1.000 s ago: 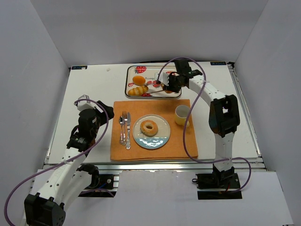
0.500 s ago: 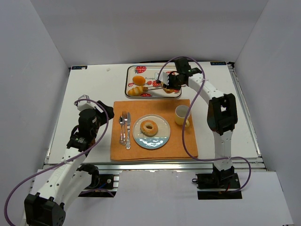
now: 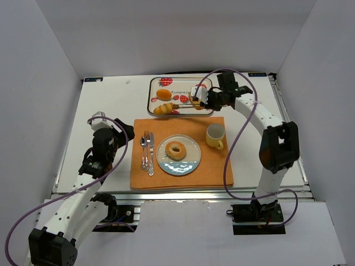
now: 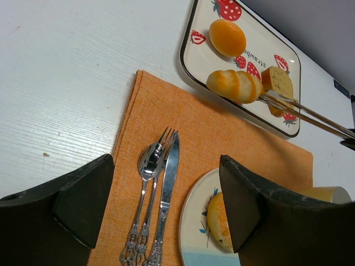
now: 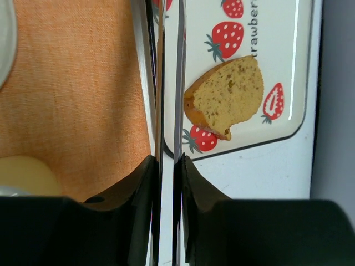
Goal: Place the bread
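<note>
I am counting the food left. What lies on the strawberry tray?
A round bun and a brown slice; the tongs hold a ridged roll above the tray. The right gripper hides part of the tray.

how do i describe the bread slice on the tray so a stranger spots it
Find the strawberry-printed tray at the table's far edge, beyond the orange placemat. Of two breads on it, yours is at the right end, beside the tongs. It is the flat cut slice with speckled crumb and brown crust, unlike the round bun to its left and the ridged roll held in the tongs.
</note>
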Robot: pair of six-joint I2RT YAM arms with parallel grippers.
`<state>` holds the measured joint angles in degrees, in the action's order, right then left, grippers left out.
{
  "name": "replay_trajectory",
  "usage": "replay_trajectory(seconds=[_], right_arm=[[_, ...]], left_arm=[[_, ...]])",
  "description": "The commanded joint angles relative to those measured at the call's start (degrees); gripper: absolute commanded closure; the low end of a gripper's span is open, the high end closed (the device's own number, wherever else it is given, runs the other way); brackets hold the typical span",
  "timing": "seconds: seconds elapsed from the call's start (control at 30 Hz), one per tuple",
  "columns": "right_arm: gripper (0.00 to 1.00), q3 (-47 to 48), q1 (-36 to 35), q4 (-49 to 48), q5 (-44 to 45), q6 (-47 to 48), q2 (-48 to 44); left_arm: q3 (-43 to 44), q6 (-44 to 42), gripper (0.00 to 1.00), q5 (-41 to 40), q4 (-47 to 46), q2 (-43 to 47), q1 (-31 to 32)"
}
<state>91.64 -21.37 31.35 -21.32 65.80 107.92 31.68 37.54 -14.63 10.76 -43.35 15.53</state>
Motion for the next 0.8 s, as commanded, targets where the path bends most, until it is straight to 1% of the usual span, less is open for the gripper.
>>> replay_trajectory(seconds=[0.0,0.07,0.17,0.2,0.23,0.27,0.33,0.37,0.4,0.47,0.57,0.77], right_arm=[[1.00,-3.4,0.1,-3.9,-3.5,-1.7,-7.2],[1.00,-5.1,0.1,-3.7,-4.6,-3.0,-9.3],[1.00,-10.0,0.1,-2.4,-6.2,-3.4,-15.0],[1.00,-14.9,0.1,-1.0,-7.1,-3.1,-20.6],[1.00,-14.9,0.1,-1.0,-7.1,-3.0,-20.6],[1.00,-18.4,0.1,0.2,-7.5,-2.7,-24.3],[1.00,-21.8,0.1,0.6,-7.8,-1.8,-28.2],[0.99,-23.5,0.1,0.7,-7.9,-2.1,-31.8],[0.99,-25.9,0.1,1.9,-8.1,-2.2,-33.2],[0.98,-27.6,0.0,2.9,-8.2,-2.5,-36.9],[0.98,-30.5,0.0,3.7,-7.5,-2.6,-40.3],[0.95,-33.7,0.0,6.1,-7.0,-1.3,-43.1]], left_arm=[[1.9,0.0,0.15,-0.3,-0.4,0.5,-0.2],[1.8,-0.1,0.15,-0.2,-0.5,0.4,-0.2],[1.9,-0.1,0.15,-0.2,-0.5,0.5,-0.2],[1.7,-0.1,0.14,-0.1,-0.7,0.6,-0.2],[1.5,-0.1,0.14,-0.1,-0.7,0.7,-0.2],[1.4,0.0,0.15,-0.1,-0.8,0.7,-0.2],[1.0,0.1,0.14,0.1,-1.1,0.8,-0.2],[0.7,0.2,0.15,0.3,-1.4,0.9,-0.2],[0.6,0.2,0.15,0.5,-1.5,0.7,-0.2],[0.2,0.3,0.15,1.0,-1.9,0.5,-0.2],[0.0,0.3,0.15,1.7,-2.6,-0.1,-0.2],[0.5,-0.3,0.15,2.4,-3.4,-1.3,-0.2]])
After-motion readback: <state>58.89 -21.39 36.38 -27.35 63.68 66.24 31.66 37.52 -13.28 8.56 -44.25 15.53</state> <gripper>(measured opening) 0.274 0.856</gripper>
